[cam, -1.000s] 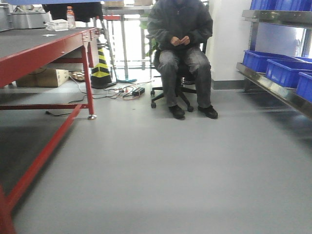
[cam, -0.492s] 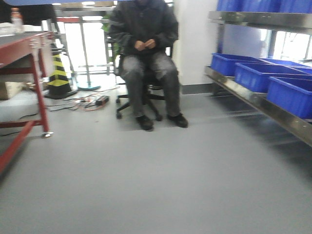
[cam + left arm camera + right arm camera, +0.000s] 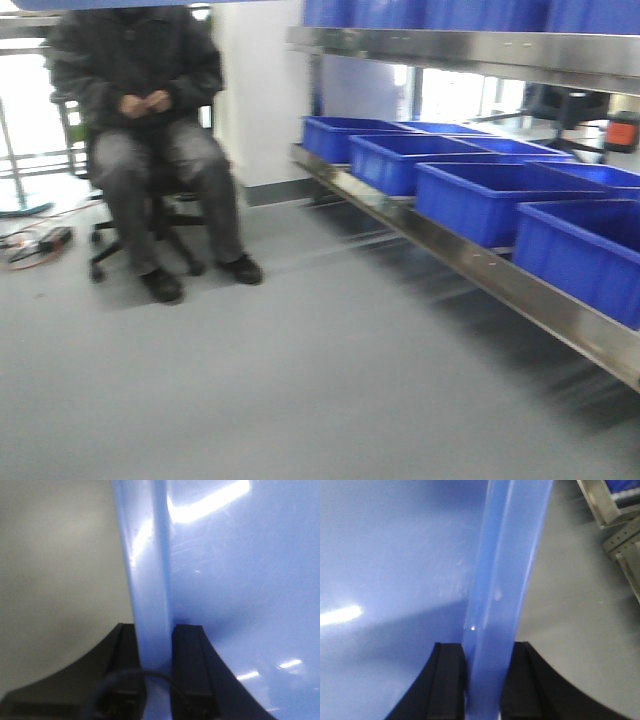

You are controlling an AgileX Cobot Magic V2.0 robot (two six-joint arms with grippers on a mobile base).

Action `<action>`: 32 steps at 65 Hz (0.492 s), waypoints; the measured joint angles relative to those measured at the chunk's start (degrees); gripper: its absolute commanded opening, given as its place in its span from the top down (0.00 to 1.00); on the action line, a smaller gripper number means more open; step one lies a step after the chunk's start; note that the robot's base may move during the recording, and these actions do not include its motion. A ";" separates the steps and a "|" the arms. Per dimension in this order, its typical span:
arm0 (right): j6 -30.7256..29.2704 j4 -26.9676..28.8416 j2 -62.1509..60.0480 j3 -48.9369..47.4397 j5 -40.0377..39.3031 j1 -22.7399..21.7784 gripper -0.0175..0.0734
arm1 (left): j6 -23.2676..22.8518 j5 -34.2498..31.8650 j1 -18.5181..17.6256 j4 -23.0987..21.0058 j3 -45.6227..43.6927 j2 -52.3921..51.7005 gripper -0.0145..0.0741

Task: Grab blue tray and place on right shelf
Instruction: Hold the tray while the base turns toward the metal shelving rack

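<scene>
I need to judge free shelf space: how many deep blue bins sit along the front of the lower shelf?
4 along the shelf's front rail: farthest bin, second, third, nearest at the right edge. More bins show partly behind them, so some may be hidden.

Head of seated person (image 3: 140, 110) cut off; blue tray (image 3: 240, 580) overruns frame edges.

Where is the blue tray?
In the wrist views, the blue tray is held above the floor, its rims pinched by the left end effector and the right end effector.
</scene>
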 measured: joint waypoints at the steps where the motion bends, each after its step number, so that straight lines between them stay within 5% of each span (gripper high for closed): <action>1: 0.00 0.00 0.00 0.00 0.00 0.00 0.75 | 0.00 0.00 0.00 0.00 0.00 0.00 0.89; 32: -0.03 0.00 0.00 0.00 0.00 0.00 0.75 | 0.00 0.00 0.00 -0.13 0.00 0.00 0.89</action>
